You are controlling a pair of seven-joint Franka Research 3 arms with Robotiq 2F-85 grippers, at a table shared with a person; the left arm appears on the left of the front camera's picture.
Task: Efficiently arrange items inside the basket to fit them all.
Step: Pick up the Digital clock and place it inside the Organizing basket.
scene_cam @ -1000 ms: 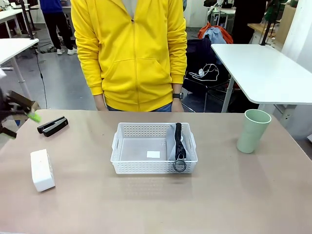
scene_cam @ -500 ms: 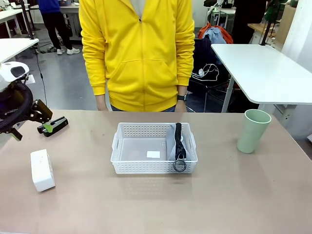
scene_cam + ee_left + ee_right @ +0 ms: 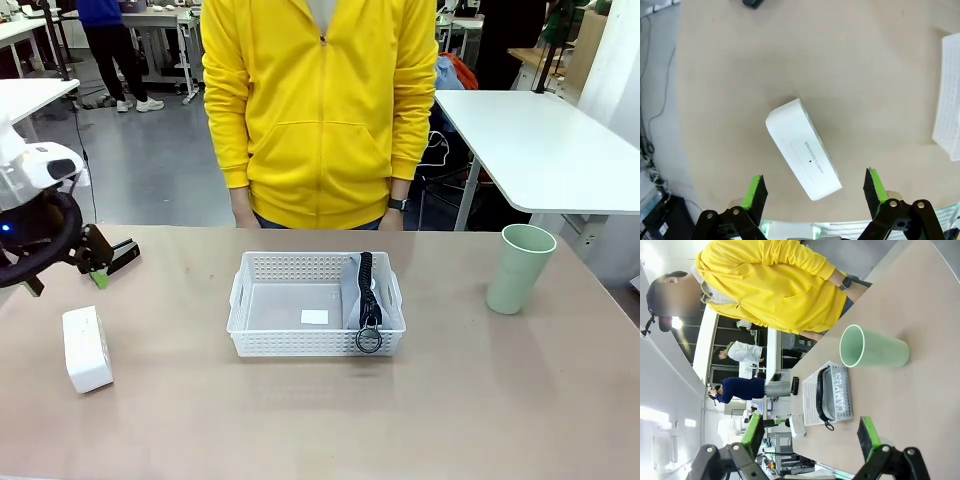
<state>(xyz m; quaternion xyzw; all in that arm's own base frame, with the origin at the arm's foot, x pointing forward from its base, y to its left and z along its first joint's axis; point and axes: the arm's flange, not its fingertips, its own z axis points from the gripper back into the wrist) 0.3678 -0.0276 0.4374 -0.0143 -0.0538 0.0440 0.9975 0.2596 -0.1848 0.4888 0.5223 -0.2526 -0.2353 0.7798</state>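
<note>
Swinging in from the robot's left, the left gripper (image 3: 97, 264) has come farther over the table (image 3: 300, 420) in the last second. It now hangs in front of the near end of the slim black bar (image 3: 124, 252), which lay in plain sight before. The person (image 3: 320, 110) in the yellow hoodie has stepped toward the robot's right. The things on the table lie where they did.

The left gripper's jaws stand wide apart with nothing between them. In its wrist view the two green pads (image 3: 756, 192) frame the small white box (image 3: 802, 147). The box lies flat on the tan tabletop straight ahead of the fingers, slanted to them and clear of both pads. Past the box, a dark end that may be the bar pokes in at the far edge of that view. A corner of the white basket (image 3: 300, 262) shows off to one side.

The basket sits well away from this gripper, toward the middle of the table. Inside it the grey zip pouch (image 3: 353, 295) stands on edge against the wall farthest from the left gripper. The pouch's black zip faces up and its ring hangs at the near wall.

The right gripper (image 3: 811, 435) is also spread wide and empty. It is held back from the table's right end. Nearest ahead of it stands the pale green cup (image 3: 517, 270), upright, mouth up, apart from the basket. The basket lies beyond the cup, with the pouch against the wall closest to this gripper. The box and bar are farther off.
</note>
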